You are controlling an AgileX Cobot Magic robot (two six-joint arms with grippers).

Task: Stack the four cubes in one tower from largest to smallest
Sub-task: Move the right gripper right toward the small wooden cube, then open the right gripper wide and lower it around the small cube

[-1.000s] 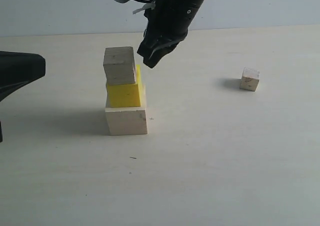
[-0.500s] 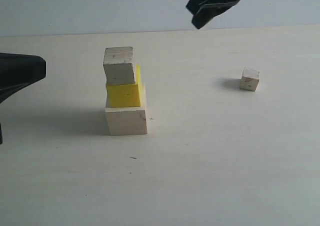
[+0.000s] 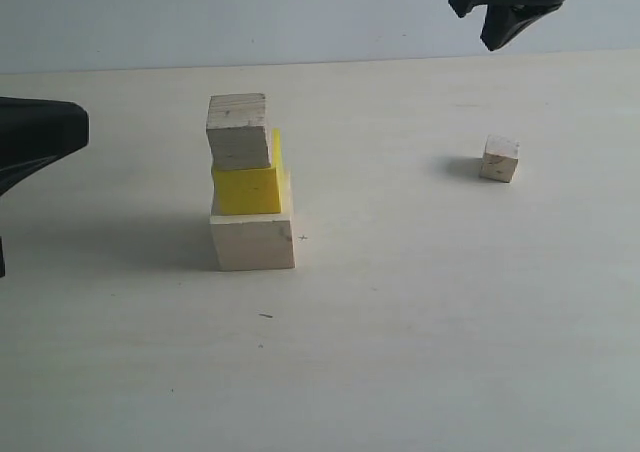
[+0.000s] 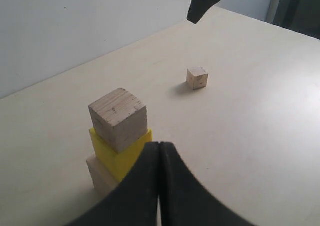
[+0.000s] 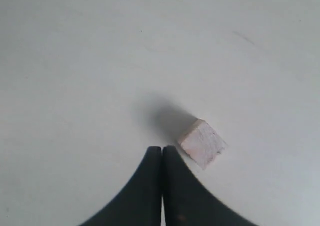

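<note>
Three cubes stand stacked left of centre on the table: the large pale wood cube (image 3: 253, 240) at the bottom, the yellow cube (image 3: 248, 188) on it, the medium grained cube (image 3: 239, 130) on top. The small pale cube (image 3: 499, 158) sits alone on the table to the right. My right gripper (image 3: 492, 34) hangs shut and empty high above the table, over and behind the small cube (image 5: 202, 143). My left gripper (image 4: 159, 147) is shut and empty at the far left, away from the stack (image 4: 119, 118); its black body (image 3: 35, 142) shows at the left edge of the exterior view.
The table (image 3: 420, 322) is pale and bare apart from the cubes. A light wall (image 3: 150, 17) rises behind its far edge.
My right gripper has swung up and to the right, from beside the top of the stack to above the small cube. The cubes and the left gripper have not moved.
</note>
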